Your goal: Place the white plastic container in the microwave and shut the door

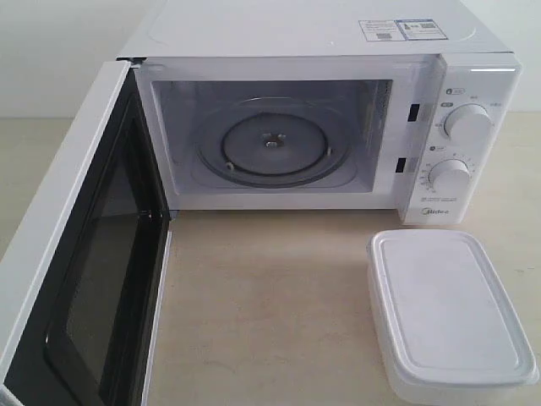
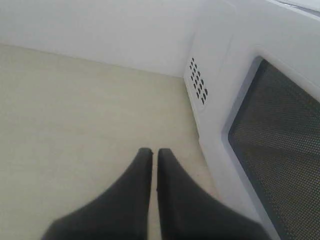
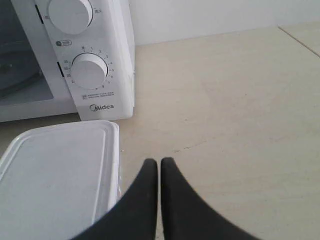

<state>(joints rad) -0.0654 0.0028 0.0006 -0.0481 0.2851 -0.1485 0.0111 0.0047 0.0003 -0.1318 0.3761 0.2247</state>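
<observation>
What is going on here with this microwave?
Nothing is handled yet. The microwave stands with its door wide open, turntable bare. The lidded container sits on the table in front of it. The right gripper is shut beside the container, the left gripper shut near the door's outer side; both hold nothing.

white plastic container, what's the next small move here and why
Probably open the right gripper and shift it over the white plastic container: its fingers sit shut and empty beside the lid, the container rests on the table outside the microwave, and the door already stands wide open.
</observation>
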